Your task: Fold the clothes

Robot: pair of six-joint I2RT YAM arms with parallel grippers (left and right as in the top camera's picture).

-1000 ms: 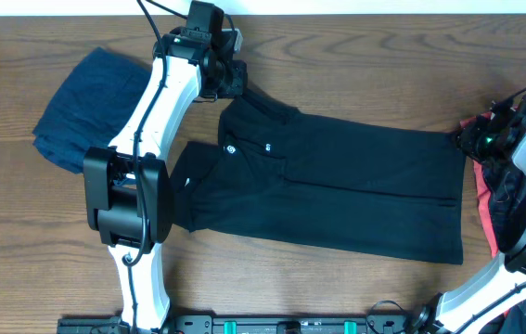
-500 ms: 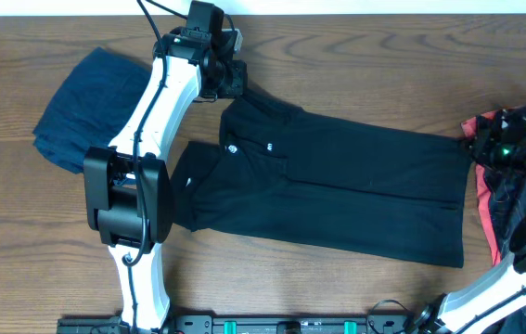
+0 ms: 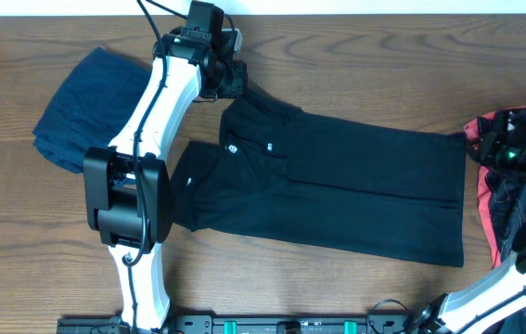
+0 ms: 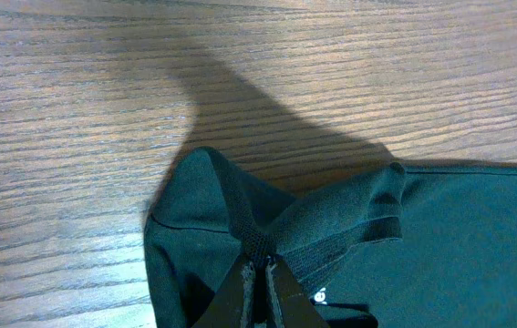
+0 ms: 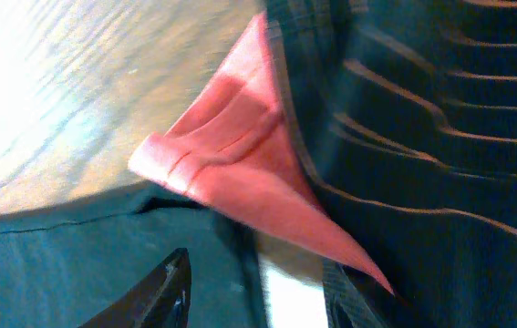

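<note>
The black short-sleeved shirt [image 3: 355,190] lies spread flat across the table's middle, collar to the left, white chest logo [image 3: 231,148] showing. My left gripper [image 3: 235,82] is at the shirt's far left corner. In the left wrist view it [image 4: 260,266] is shut on a fold of the shirt's ribbed edge [image 4: 260,241]. My right gripper [image 3: 492,144] hovers at the right, between the shirt's hem and the black-and-coral patterned garment [image 3: 515,199]. In the right wrist view its jaws [image 5: 258,292] stand open, nothing between them, over the shirt's edge [image 5: 76,264] and a coral flap [image 5: 240,173].
A navy garment [image 3: 86,107] lies bunched at the far left, beside the left arm [image 3: 160,102]. The patterned garment reaches to the table's right edge. Bare wooden table [image 3: 383,65] shows behind and in front of the shirt.
My right gripper has moved a little to the right, off the shirt's hem corner and onto the coral garment's edge. The left gripper and the shirt have stayed put.
</note>
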